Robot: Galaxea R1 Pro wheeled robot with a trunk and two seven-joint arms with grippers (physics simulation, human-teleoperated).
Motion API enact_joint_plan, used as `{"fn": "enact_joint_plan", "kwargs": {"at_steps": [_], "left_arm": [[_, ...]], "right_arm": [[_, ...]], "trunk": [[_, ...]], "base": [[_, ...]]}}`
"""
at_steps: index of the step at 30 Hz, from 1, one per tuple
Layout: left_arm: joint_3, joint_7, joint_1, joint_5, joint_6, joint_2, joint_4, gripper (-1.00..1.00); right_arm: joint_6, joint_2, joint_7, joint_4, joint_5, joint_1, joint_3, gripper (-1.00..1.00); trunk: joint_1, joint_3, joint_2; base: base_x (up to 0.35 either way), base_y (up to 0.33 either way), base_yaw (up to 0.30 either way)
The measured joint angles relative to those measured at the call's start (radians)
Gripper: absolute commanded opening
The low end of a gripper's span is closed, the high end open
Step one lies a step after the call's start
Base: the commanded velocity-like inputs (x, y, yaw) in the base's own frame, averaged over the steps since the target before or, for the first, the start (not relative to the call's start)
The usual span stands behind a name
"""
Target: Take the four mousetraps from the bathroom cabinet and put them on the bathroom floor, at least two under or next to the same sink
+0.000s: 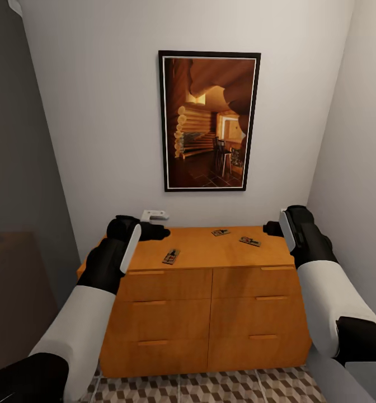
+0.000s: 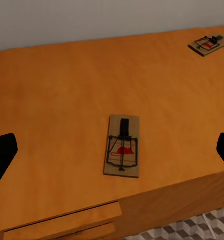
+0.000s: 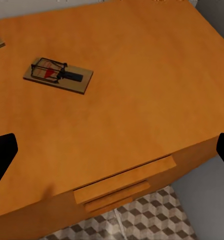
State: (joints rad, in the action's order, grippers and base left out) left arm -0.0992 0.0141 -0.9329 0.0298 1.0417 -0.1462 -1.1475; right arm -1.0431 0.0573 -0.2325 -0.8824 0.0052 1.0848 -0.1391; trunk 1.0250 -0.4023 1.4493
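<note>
The orange-brown cabinet [image 1: 210, 302] stands against the white back wall. Three mousetraps lie flat on its top: one near the front left [image 1: 171, 256], one at the back middle [image 1: 220, 232], one further right [image 1: 249, 241]. My left gripper [image 1: 157, 231] hovers over the left part of the top, open, above the front-left mousetrap [image 2: 123, 146], with the back one [image 2: 208, 44] beyond. My right gripper [image 1: 272, 228] hovers open over the right end, near the right mousetrap [image 3: 58, 75]. A corner of a fourth trap is visible at the left edge of my left wrist view. Cube-patterned bathroom floor [image 1: 210, 389] shows below the cabinet.
A framed picture [image 1: 208, 120] hangs above the cabinet, and the small white piece by my left gripper is part of my own wrist. A white wall [image 1: 356, 140] closes the right side and a grey panel [image 1: 20, 168] the left. The alcove is narrow.
</note>
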Motion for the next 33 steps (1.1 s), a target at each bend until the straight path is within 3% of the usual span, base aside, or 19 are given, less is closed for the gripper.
{"fn": "enact_joint_plan", "kwargs": {"at_steps": [33], "left_arm": [[0.002,-0.002,0.000,-0.002,-0.004,0.001,-0.018,1.00]], "right_arm": [[0.000,0.000,0.000,-0.038,0.000,0.000,0.001,1.00]], "trunk": [[0.000,0.000,0.000]], "base": [[0.011,0.000,0.000]]}}
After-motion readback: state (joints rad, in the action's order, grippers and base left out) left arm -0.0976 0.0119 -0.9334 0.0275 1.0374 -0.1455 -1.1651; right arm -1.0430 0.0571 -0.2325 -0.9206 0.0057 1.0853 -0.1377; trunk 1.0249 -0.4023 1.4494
